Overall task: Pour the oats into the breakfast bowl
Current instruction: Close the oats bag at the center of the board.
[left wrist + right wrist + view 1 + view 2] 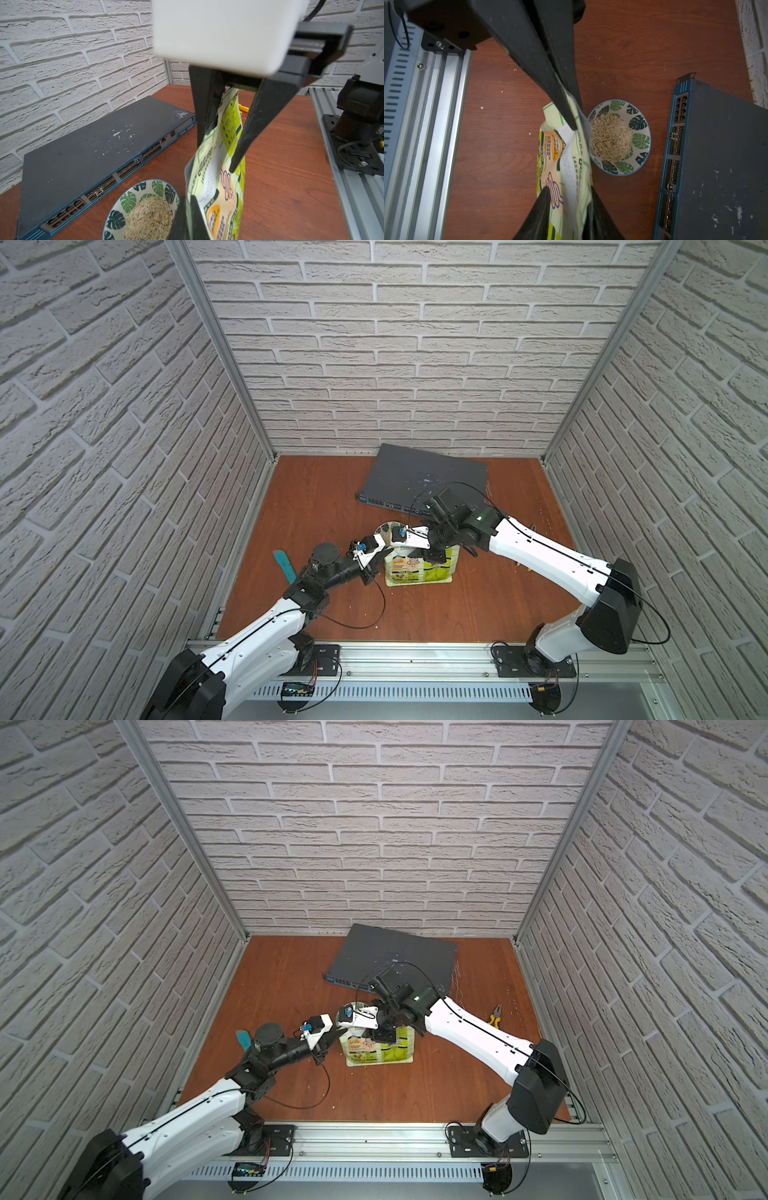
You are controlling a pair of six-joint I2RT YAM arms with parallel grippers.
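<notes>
a grey switch [424,477] is lying behind the bowl [641,124], pliers [495,1015] well to its right, a teal tool [284,566] far left. stray flakes [482,107] are dotting the wood table [478,614]; white brick walls [415,364] are closing it in. my left gripper [572,124] is pinching the upright pouch [419,570] by a top corner; my right gripper [569,189] is straddling its top, and i cannot tell whether it is squeezing. the oats [611,138] are sitting heaped and pale in the leafy bowl behind the pouch.
</notes>
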